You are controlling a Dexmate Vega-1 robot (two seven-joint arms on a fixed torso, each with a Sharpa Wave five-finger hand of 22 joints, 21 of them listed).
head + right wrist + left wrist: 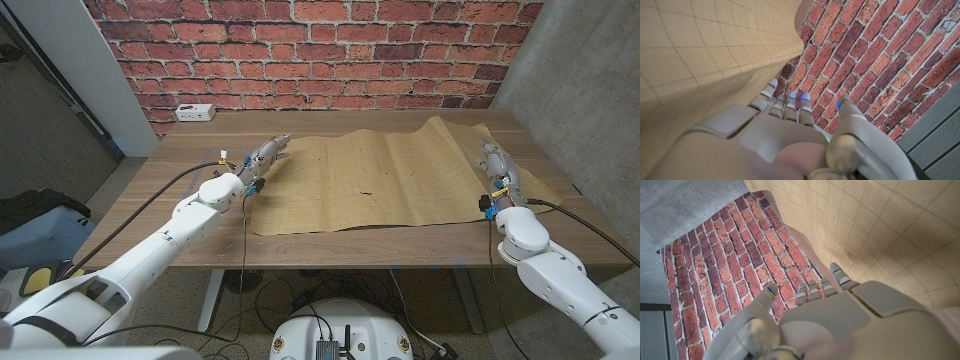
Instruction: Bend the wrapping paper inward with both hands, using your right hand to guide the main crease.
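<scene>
A wooden surface (330, 125) stands against a red brick wall (300, 50). On its far left corner, close to the wall, lies a white power strip (194, 112). Left of the surface stands a grey panel (60, 60), and below that, on the floor, lies a blue bag (35, 235). Right of the surface rises a grey concrete wall (590, 80). Cables (300, 290) hang under its near edge.

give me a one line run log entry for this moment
paper: wrapping paper spread on table, rippled, not folded | left hand at its left edge | right hand at its right edge
</scene>
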